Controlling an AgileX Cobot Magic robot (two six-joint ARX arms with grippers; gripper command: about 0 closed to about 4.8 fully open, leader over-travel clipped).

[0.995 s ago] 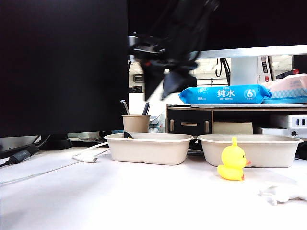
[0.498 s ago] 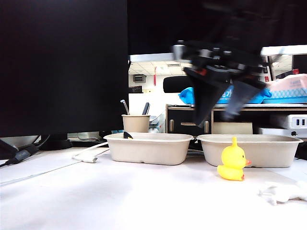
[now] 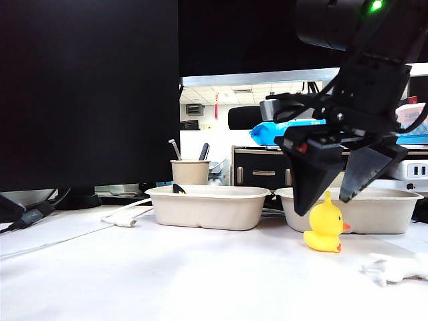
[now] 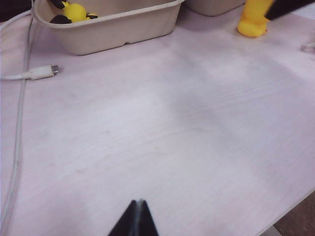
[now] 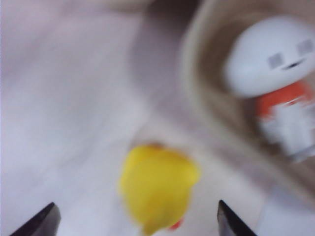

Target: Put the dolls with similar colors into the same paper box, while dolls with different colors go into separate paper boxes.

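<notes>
In the exterior view the right tool point(image 3: 332, 198) hangs just above the yellow duck point(image 3: 325, 225), jaws spread wide to either side of its head and holding nothing; the duck stands on the white surface point(image 3: 167, 274) just in front of the right paper box point(image 3: 374, 208), with the left paper box point(image 3: 207, 206) well to its left and the white limp plush point(image 3: 396, 269) lying to its right. In the left wrist view the left tool point(image 4: 137, 220) shows as closed tips, empty, over bare surface well away from the duck point(image 4: 252, 20); the yellow black-eared plush point(image 4: 75, 11) lies in the left box point(image 4: 113, 30). In the blurred right wrist view the duck point(image 5: 156, 187) sits between the wide-open fingertips point(image 5: 42, 221), beside the box holding the white round-headed plush point(image 5: 278, 78)
</notes>
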